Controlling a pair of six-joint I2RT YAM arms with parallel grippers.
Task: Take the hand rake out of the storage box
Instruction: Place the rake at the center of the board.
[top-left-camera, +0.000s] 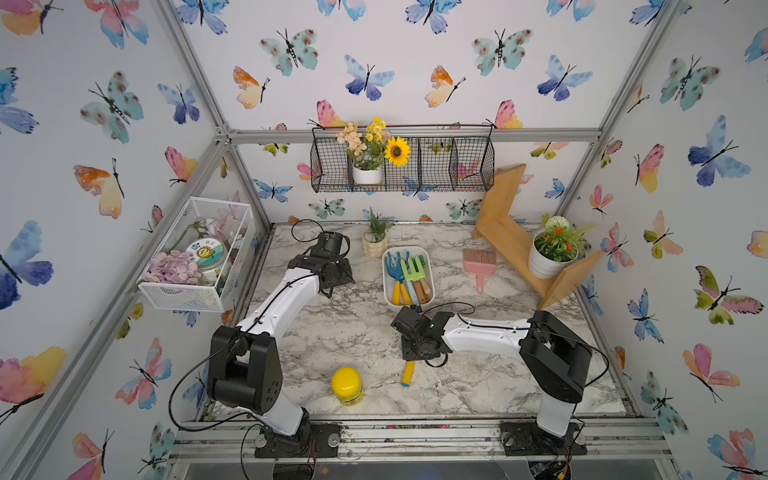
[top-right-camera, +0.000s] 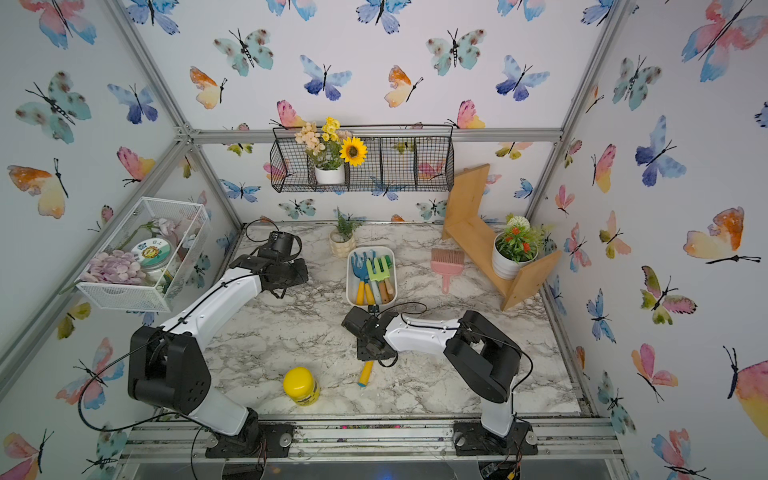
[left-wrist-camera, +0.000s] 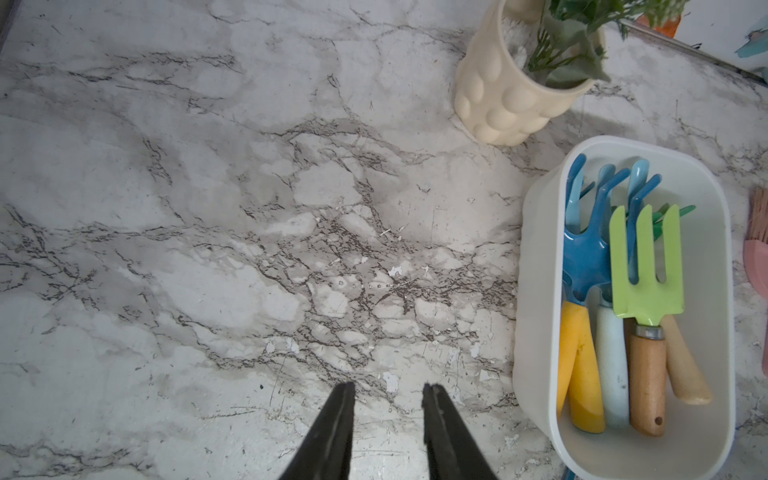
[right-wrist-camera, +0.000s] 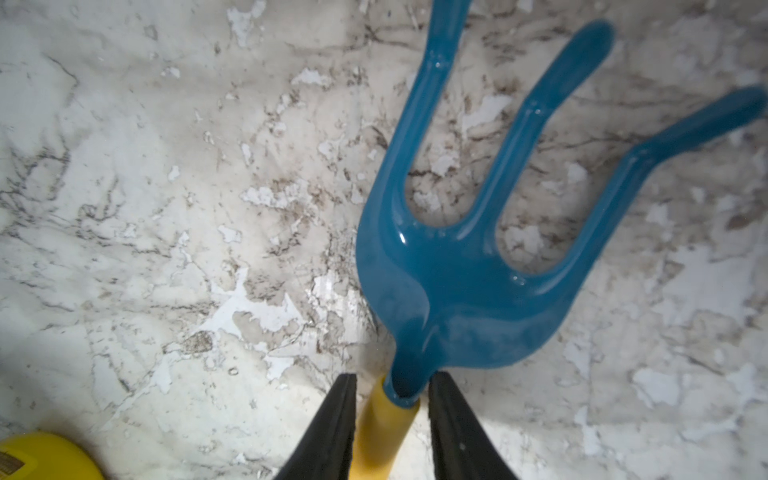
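— "The hand rake (right-wrist-camera: 449, 299) is out of the storage box (left-wrist-camera: 536, 291), on or just above the marble table (right-wrist-camera: 166, 249) beside it. The right gripper (right-wrist-camera: 392, 376) flanks the yellow handle (right-wrist-camera: 380, 436); clamped or not, I can't tell. The left gripper (left-wrist-camera: 388, 388) gapes, empty."

— "Slick round handle, glossy blue prongs (right-wrist-camera: 528, 137). I'd grip square at the neck, so it can't roll."
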